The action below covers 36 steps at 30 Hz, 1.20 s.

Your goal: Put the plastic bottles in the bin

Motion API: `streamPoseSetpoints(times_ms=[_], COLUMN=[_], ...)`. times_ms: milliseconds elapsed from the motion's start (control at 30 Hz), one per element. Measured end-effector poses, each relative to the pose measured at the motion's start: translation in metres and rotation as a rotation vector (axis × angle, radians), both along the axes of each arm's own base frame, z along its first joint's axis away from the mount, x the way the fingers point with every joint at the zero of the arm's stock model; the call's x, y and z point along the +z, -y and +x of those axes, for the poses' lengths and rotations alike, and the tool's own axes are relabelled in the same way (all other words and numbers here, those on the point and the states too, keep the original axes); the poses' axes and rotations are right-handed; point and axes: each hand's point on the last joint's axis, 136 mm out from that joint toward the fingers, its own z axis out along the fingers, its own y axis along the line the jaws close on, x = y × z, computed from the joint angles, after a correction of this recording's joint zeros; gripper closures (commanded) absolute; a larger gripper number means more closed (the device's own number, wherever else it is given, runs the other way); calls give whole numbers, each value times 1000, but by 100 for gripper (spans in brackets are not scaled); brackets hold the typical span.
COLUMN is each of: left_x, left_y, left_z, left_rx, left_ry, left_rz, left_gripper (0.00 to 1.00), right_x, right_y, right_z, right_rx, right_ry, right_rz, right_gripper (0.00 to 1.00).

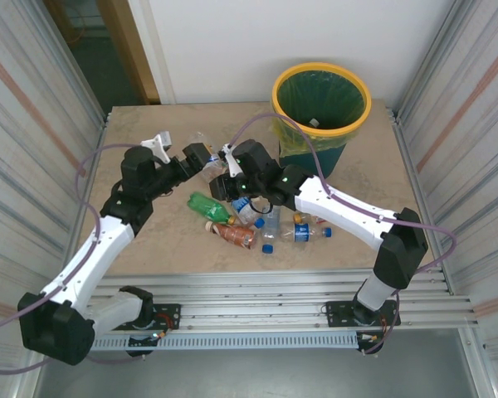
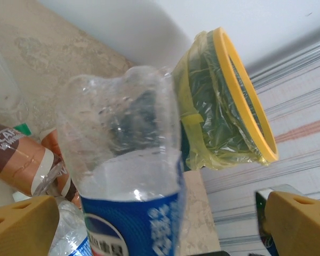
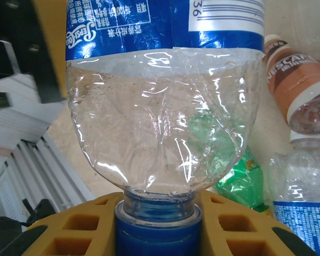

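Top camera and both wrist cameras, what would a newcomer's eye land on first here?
First, a crumpled clear bottle with a blue label, gripped at its blue-capped neck by the right gripper, with the open left gripper straddling its other end. Next, the yellow-rimmed bin at the far right of the table, and the loose bottles lying near the table's middle.

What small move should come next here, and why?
Probably the left gripper backs away: its jaws stand open around the clear blue-label bottle, whose cap the right gripper clamps. That would free the right gripper to carry it to the bin.
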Motion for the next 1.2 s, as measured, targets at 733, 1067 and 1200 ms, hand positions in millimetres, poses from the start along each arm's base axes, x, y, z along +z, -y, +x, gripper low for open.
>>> streamPoseSetpoints(times_ms=[733,1067,1200], left_x=[51,41,40], left_y=[-119,-125,-125], left_z=[-79,-76,-75], left_rx=[506,541,542], left_ry=[360,336,331], left_rz=[81,103,106], left_gripper=[1,1,1], right_x=[103,147,160], right_y=[92,162,184], right_z=[37,62,67], right_rx=[-201,-357,-400], right_ry=[255,279,287], right_rz=[-66,-40,-56], right_gripper=[98,96,96])
